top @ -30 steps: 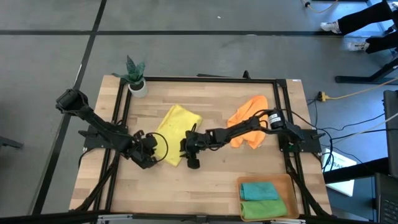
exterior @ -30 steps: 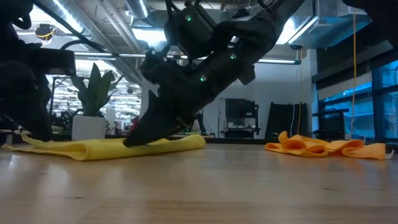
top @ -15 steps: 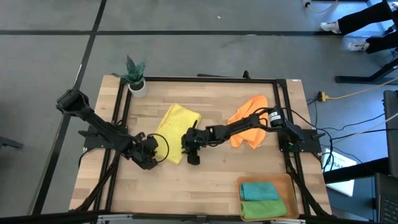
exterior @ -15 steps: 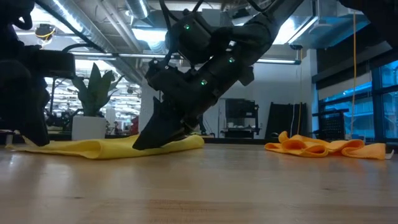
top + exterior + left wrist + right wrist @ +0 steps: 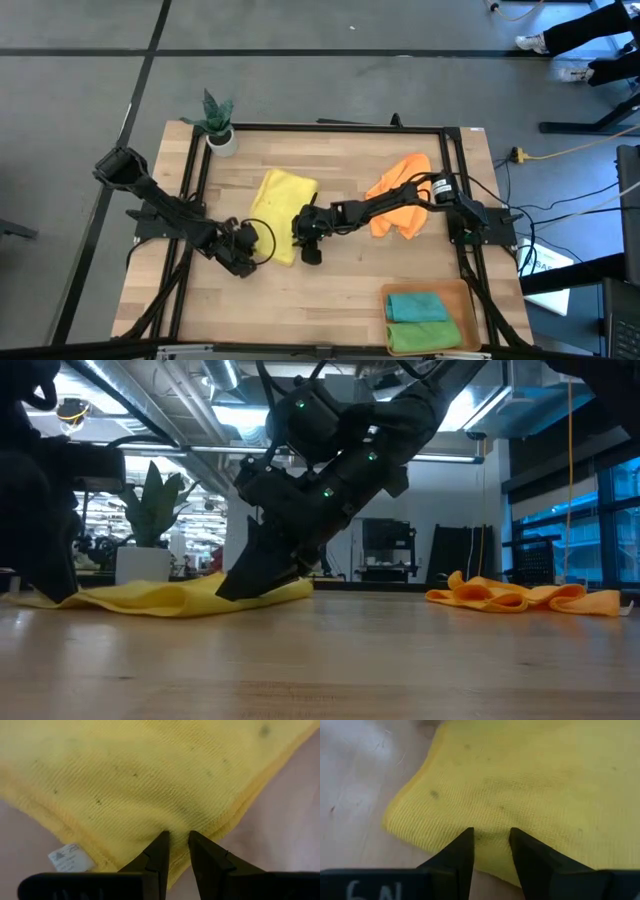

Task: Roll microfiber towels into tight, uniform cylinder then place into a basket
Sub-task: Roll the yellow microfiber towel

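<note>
The yellow towel [image 5: 282, 200] lies folded at mid-table, mostly flat. My left gripper [image 5: 250, 241] rests part open on its near-left edge and my right gripper [image 5: 303, 238] on its near-right edge. In the low view the towel [image 5: 170, 596] humps slightly between them. The orange towel [image 5: 400, 195] lies crumpled toward the far right. The basket [image 5: 462, 300] at the near right holds a teal towel [image 5: 415, 305] and a green towel [image 5: 425, 335], both rolled. My left gripper presses on the yellow towel just inside its near edge [image 5: 177, 827] with its two parted fingertips [image 5: 160, 850]. It comes slanting down from the far left. The cloth around the fingertips rests on the table. My right gripper rests its two parted fingers on the towel's near edge [image 5: 490, 834], slanting down from the table's right. The cloth bulges a little between the fingers. In the low view that end of the towel [image 5: 285, 588] sits slightly raised under the fingertips.
A small white plant pot [image 5: 222, 140] stands at the far left corner. A black frame [image 5: 330, 127] runs around the table's edges. Bare wood lies between the yellow towel and the basket.
The yellow towel's near edge has bunched into a low hump between the two grippers, and its right end has drawn in a little toward the table's left. My right gripper has tipped slightly with it. Both grippers' openings are unchanged.
</note>
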Action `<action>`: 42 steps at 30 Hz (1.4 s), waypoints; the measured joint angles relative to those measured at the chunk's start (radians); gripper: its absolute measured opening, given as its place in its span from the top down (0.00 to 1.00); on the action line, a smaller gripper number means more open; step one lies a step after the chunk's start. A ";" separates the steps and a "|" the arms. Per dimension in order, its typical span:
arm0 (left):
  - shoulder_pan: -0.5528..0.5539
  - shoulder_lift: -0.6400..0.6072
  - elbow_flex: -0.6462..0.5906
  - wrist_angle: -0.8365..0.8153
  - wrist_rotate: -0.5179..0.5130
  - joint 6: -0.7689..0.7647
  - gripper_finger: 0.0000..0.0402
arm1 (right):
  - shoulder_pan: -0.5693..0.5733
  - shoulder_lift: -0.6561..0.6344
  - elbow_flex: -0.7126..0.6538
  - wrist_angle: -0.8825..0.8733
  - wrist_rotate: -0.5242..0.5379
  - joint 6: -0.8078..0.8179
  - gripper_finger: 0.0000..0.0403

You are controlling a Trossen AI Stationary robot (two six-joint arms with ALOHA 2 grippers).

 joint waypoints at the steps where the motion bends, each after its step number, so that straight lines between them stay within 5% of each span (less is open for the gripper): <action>1: 0.000 0.000 0.000 0.009 0.003 0.000 0.82 | -0.002 0.000 0.000 -0.005 0.000 0.001 0.67; 20: -0.001 0.003 -0.002 0.125 0.057 0.070 0.82 | -0.014 -0.111 -0.005 -0.244 0.084 -0.006 0.67; 33: -0.018 0.002 0.111 0.116 0.051 0.295 0.82 | 0.124 -0.175 -0.002 -0.231 0.156 -0.228 0.67; 42: -0.047 0.002 0.127 0.080 0.048 0.309 0.82 | 0.180 -0.167 -0.002 -0.217 0.152 -0.334 0.68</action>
